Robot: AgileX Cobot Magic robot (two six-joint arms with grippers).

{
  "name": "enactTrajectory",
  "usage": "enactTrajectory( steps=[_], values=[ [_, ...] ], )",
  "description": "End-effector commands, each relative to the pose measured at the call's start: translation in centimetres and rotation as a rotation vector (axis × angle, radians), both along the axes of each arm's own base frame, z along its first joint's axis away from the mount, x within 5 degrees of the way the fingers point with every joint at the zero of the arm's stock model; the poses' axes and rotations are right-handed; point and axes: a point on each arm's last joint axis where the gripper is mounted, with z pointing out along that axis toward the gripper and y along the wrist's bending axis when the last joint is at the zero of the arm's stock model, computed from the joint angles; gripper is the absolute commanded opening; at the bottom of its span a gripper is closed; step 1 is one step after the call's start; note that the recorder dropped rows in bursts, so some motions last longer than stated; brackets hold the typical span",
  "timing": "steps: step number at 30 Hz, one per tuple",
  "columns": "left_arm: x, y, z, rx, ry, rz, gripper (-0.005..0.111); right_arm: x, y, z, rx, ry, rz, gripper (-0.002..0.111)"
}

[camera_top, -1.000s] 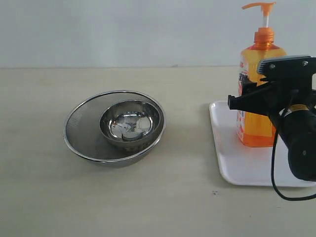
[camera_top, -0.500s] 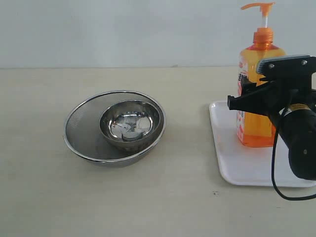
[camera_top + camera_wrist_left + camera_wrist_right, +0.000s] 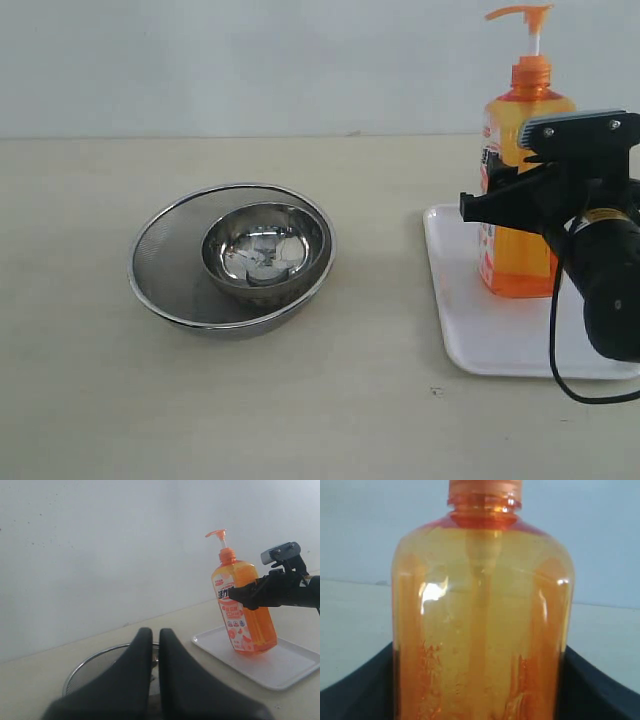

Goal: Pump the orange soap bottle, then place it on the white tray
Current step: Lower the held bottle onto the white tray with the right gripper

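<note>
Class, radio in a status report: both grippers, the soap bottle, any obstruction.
Left gripper shut, empty. Right gripper shut on orange soap bottle, upright on white tray. Steel bowls apart from tray.

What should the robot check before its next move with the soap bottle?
1. Bottle on the tray: ok. The soap bottle stands inside the rim of the white tray.
2. Bottle upright: ok. It is not leaning.
3. Grip: ok. The right gripper has a finger against each side of the bottle.
4. Pumping done: cannot tell. The pump head is up, and no soap can be seen anywhere.
5. Other arm out of the way: ok. The left gripper is shut and sits over by the bowls, away from the tray.
</note>
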Motion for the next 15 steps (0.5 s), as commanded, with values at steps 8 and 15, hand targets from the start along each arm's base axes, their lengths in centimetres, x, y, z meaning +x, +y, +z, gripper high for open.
enactTrajectory(
  steps=[8, 15],
  values=[
    [-0.04, -0.02, -0.08, -0.018, 0.006, -0.005, 0.005, -0.34, 0.09, -1.13, -0.005, 0.125, 0.018, 0.077],
    [-0.04, -0.02, -0.08, -0.018, 0.006, -0.005, 0.005, -0.49, 0.13, -1.53, -0.02, 0.175, 0.028, 0.082]
  ],
)
